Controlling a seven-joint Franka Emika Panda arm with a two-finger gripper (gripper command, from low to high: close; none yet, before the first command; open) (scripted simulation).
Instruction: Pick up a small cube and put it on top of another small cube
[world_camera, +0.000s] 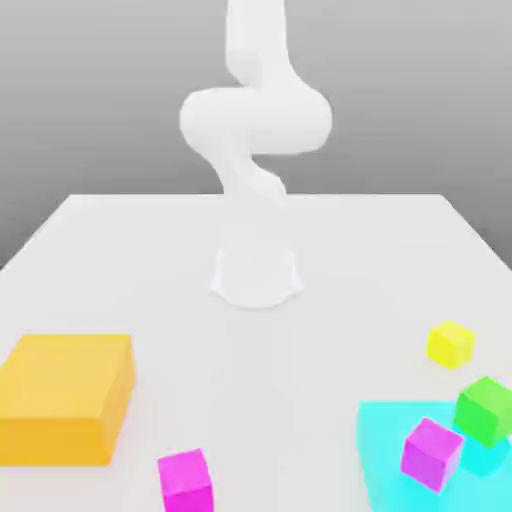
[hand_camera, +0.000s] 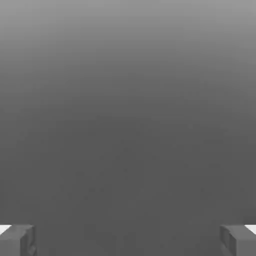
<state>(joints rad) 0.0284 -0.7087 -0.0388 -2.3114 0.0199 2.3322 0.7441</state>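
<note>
Two parted fingers leave the hand open, with the magenta cube on the table.

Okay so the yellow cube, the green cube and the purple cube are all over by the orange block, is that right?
No, in the exterior view the yellow cube, green cube and purple cube are across the table from the orange block.
</note>
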